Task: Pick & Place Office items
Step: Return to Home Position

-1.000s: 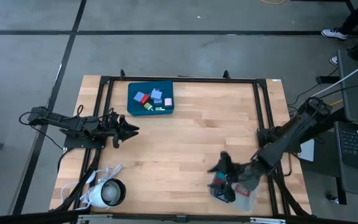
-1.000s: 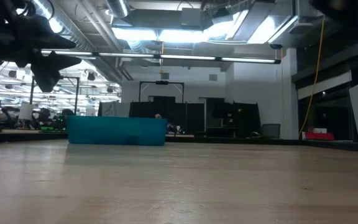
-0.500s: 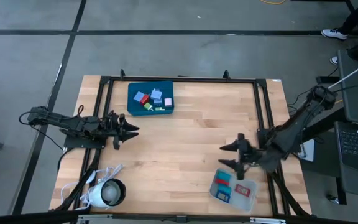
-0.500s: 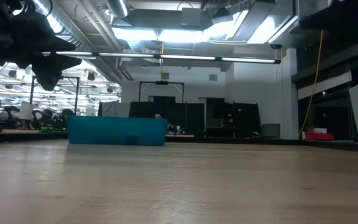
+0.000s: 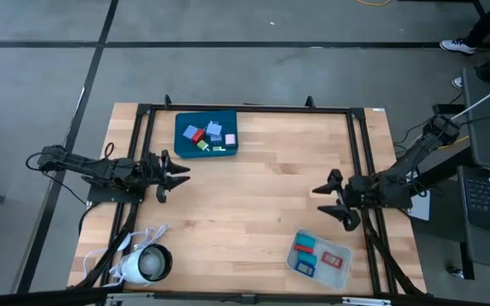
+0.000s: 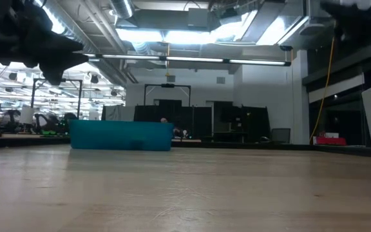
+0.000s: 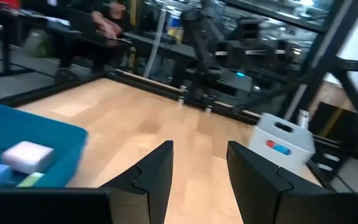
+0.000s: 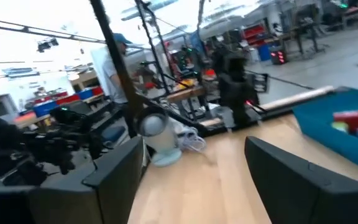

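Wooden table (image 5: 253, 195) seen from above: left gripper (image 5: 170, 176) open and empty at the left edge, right gripper (image 5: 320, 201) likewise at the right; blocks (image 5: 207, 134) lie in teal tray (image 5: 180, 148) and white bin (image 5: 337, 276)

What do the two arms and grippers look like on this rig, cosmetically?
Both arms are dark, near-black, built of slim jointed links: left arm, right arm. The left gripper and right gripper each carry two flat, angular black fingers tapering to blunt tips. No markings are legible; cabling along the links can't be made out.
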Available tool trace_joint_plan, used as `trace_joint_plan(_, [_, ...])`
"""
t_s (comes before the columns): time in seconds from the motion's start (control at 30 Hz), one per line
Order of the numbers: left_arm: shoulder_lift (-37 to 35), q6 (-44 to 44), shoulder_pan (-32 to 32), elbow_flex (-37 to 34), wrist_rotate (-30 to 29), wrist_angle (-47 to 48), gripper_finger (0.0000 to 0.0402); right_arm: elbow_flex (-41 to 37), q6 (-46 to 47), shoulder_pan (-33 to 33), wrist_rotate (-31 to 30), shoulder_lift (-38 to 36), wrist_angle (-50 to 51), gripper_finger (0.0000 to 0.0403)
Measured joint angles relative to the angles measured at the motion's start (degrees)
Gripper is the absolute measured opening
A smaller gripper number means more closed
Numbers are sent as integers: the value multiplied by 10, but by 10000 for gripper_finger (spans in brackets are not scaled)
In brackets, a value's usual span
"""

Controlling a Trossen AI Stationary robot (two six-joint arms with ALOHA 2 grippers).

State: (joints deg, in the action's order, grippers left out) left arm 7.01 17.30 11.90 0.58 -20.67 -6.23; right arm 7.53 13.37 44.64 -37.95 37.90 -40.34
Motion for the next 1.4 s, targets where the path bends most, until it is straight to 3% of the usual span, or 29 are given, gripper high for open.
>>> trace_joint_plan(0.23, [0,4,0,0,135,3,145,-69,56,-21,-13,-5,2,284])
trace_joint_plan(0.43, [0,15,0,0,130,8,145,-67,57,-37,-61,-4,70,284])
trace_joint_plan(0.7, [0,15,0,0,129,8,145,-67,107,-60,-64,-4,203,284])
trace_joint_plan(0.93, [0,15,-1,0,131,21,145,-67,99,-68,-125,-4,276,284])
trace_joint_plan(1.1, [7,16,-11,0,140,43,145,-66,162,-68,-7,-4,273,284])
trace_joint_plan(1.4, [11,16,-54,0,206,56,145,-66,160,-68,190,-31,311,284])
